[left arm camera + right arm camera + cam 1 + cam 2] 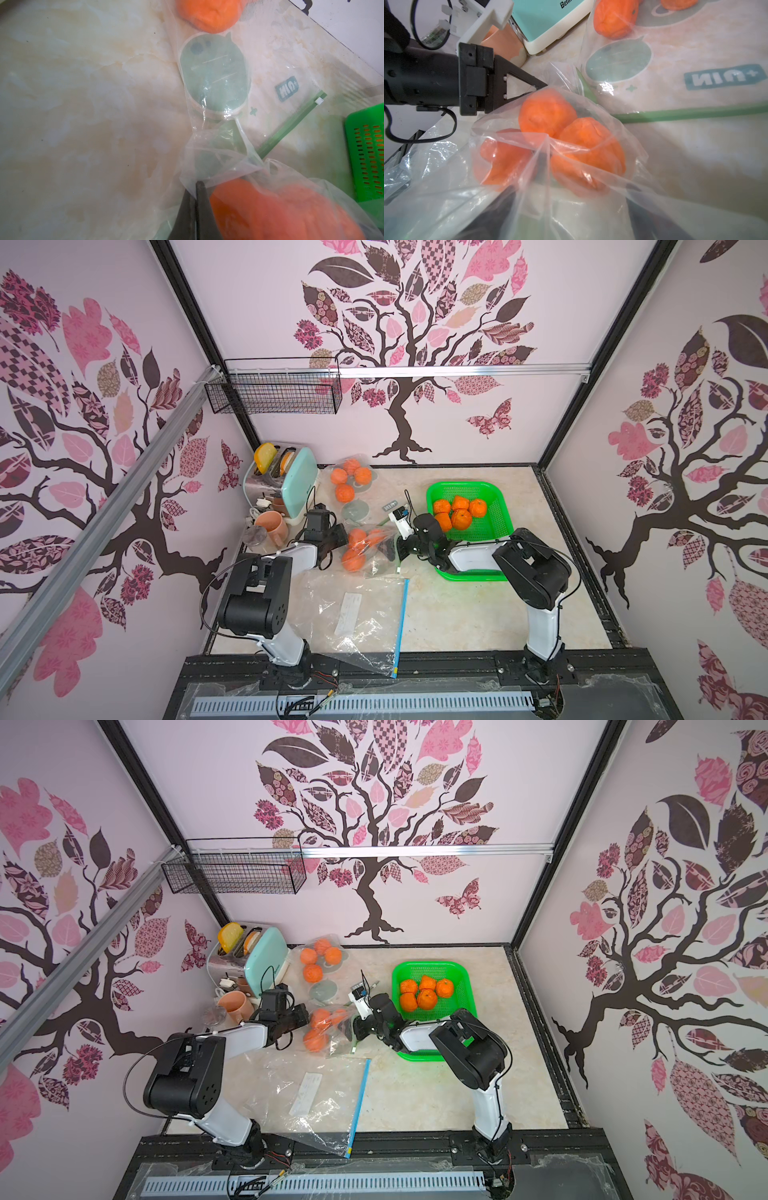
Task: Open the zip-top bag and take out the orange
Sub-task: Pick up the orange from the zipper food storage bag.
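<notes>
A clear zip-top bag (376, 566) (336, 1044) lies mid-table with three oranges (353, 559) (316, 1039) inside. My left gripper (343, 537) (198, 184) is shut, pinching a fold of the bag's film on the bag's left side. In the right wrist view its closed tip (543, 85) meets the film above the oranges (548, 112). My right gripper (392, 551) (571, 207) is at the bag's right end. It stands open, its dark fingers (500, 207) wide apart and blurred behind loose film. No orange is between them.
A green basket (498, 497) with several oranges sits to the right, under my right arm. A second bag (353, 481) of oranges, a teal toaster (297, 481) and a pink cup (272, 526) stand at the back left. A flat empty bag (357, 614) with a blue zip lies in front.
</notes>
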You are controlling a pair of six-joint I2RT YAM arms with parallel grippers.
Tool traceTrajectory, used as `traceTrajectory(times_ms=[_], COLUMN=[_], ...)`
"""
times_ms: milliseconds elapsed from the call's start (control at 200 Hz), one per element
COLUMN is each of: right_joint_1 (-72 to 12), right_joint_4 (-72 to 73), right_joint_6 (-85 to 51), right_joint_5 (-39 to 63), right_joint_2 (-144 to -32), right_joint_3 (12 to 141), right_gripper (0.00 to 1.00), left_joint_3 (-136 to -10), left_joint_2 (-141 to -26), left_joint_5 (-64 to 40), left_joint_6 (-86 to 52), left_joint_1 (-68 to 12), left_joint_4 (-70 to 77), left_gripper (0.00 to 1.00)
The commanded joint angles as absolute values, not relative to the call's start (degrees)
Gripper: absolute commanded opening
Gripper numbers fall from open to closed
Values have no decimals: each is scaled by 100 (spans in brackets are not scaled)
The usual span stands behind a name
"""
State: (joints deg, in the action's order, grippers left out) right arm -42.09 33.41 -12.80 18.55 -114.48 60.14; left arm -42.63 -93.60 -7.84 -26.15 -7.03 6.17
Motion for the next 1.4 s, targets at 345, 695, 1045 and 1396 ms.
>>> traceTrajectory(times_ms=[345, 695, 1045, 1396], right_joint_1=[-4456, -4451, -4057, -3650], right_joint_4=[2685, 2712, 2259, 1506], right_joint_6=[-1096, -942, -823, -1263], right_joint_5=[1904, 2227, 2329, 1892], right_joint_2=[-12556, -12079, -10178, -8728], right_joint_3=[7330, 7162, 5735, 5072], right_gripper=[83, 59, 63, 65], left_joint_3=[-4390, -4383, -4312, -4255], left_joint_2=[-9513, -9479, -9394, -9360], left_joint_5=[-932, -847, -565, -545], left_joint_6=[-2602, -2601, -2635, -2654], left_joint_1=[-685, -681, -657, -608], left_joint_4=[580, 557, 576, 605], left_gripper=[0, 0, 0, 0])
